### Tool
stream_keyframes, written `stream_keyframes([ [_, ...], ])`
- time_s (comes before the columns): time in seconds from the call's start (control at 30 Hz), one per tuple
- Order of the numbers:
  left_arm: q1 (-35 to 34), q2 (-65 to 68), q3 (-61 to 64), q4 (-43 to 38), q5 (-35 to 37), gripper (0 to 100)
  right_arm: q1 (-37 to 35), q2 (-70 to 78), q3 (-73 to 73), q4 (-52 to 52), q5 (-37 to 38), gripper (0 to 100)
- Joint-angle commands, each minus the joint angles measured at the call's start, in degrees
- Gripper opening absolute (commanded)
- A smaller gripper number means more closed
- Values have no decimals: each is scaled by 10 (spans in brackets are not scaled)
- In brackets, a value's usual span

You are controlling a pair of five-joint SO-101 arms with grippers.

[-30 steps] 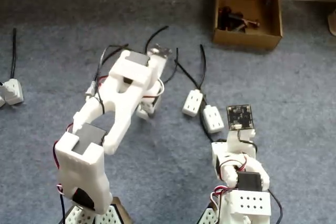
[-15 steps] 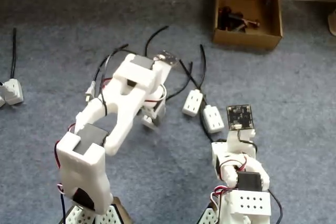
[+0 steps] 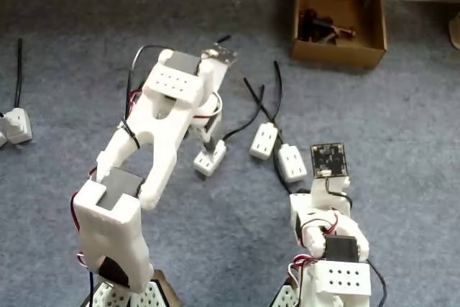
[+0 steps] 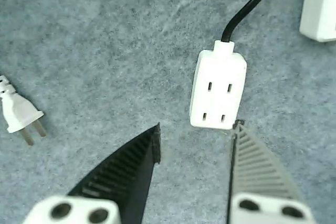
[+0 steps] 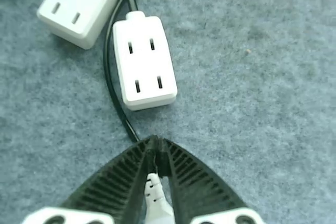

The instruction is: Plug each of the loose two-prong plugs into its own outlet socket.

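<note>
left gripper (image 4: 198, 126) hangs spread open over a white outlet block (image 4: 218, 90); right gripper (image 5: 156, 142) is clamped on a white plug (image 5: 157, 199) near a second outlet block (image 5: 144, 61)

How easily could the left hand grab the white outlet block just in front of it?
Probably yes, easily: the left hand is open, and the outlet block lies just ahead of it on bare carpet, its cord trailing away.
</note>
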Motion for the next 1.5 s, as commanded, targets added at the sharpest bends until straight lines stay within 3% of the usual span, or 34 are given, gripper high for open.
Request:
stream_keyframes([
  [0.0, -6, -12, -72, 44, -1, 204, -5, -5, -2, -15, 8, 9],
  [0.3, -8, -17, -97, 61, 0, 204, -5, -5, -2, -16, 8, 9],
  [0.5, -8, -97, -87, 61, 0, 204, -5, -5, -2, -16, 8, 9],
  [0.77, -34, -210, 31, 57, -4, 204, -5, -5, -2, -16, 8, 9],
  [0.93, -83, -265, 133, -7, -4, 207, -5, -5, -2, -17, 6, 9],
  [1.13, -90, -322, 240, -58, -3, 207, -5, -5, 1, -27, 7, 9],
  [1.3, -98, -374, 293, -70, 0, 206, -1, -5, 75, -146, 5, 9],
  [1.47, -120, -415, 379, -161, 2, 204, -1, -5, 102, -184, 4, 9],
])
